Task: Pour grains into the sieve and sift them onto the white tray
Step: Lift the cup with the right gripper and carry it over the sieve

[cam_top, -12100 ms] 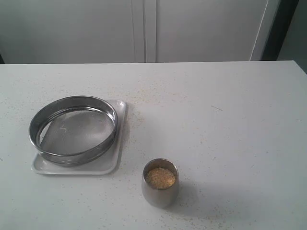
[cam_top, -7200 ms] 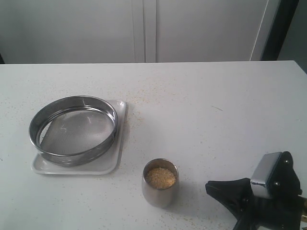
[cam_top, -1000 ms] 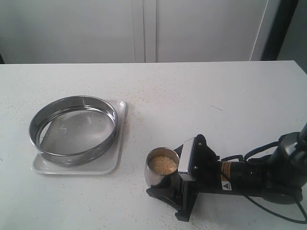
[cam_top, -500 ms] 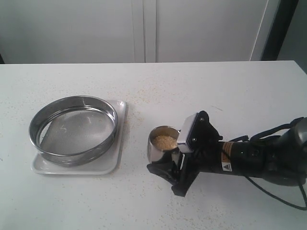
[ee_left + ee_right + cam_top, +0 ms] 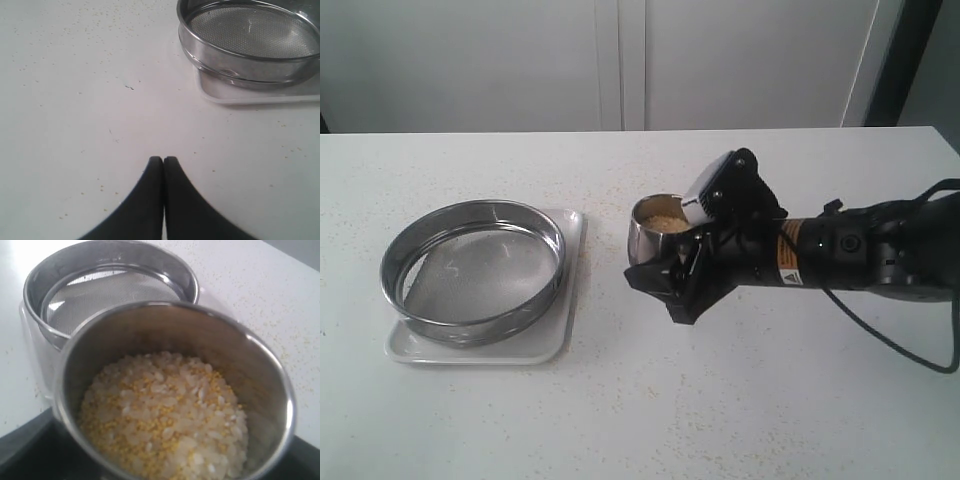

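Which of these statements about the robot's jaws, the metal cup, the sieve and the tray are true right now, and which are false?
1. The right arm's jaws grip the steel cup. True.
2. The cup is empty. False: it holds the grains, a yellow and whitish mix.
3. The sieve sits on the white tray. True.
4. Some grains lie in the sieve. False: its mesh looks bare.
5. The left arm's jaws stand wide open. False: they are shut together, holding nothing.
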Robot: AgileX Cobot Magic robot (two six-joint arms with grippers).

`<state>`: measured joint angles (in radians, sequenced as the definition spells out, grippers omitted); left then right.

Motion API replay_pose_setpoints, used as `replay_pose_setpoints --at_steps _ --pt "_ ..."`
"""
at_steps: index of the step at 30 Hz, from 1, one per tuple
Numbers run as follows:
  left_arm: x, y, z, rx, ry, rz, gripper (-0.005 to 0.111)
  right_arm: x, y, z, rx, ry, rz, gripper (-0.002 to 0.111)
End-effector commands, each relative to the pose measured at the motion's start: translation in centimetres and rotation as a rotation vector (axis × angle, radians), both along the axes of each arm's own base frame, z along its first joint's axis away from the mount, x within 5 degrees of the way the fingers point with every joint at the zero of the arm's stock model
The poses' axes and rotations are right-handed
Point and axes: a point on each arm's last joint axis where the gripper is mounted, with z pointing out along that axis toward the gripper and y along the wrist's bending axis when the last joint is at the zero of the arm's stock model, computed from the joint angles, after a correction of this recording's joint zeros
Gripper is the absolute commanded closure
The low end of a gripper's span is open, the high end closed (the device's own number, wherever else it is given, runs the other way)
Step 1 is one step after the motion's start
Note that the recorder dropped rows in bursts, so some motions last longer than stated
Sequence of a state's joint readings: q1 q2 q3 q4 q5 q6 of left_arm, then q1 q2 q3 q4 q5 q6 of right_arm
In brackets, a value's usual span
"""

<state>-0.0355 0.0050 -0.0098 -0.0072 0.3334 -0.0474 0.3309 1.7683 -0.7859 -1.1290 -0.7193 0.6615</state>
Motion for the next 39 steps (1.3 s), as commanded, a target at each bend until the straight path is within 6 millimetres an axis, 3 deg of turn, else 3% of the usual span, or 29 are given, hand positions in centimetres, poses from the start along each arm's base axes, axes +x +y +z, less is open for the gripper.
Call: replay_pose_setpoints --at_steps 1,18,29,39 --pt "0.0 0.0 -0.4 -0.005 0.012 0.002 0.107 0.5 0.8 2.5 0.045 -0.012 0.011 0.108" --pt "0.0 0.0 -0.4 -0.004 0.012 0.001 0.107 2.1 5.1 6.9 -0.03 -0.079 -0.068 0.108" --pt "0.0 0.0 -0.4 -0.004 0.012 0.001 0.107 2.1 7.6 8.7 -0.071 -0.143 -0.106 0.108" --pt "0.0 0.0 -0.4 -0.004 0.012 0.001 0.107 2.8 11.2 8.8 -0.125 -0.183 -0.129 0.108"
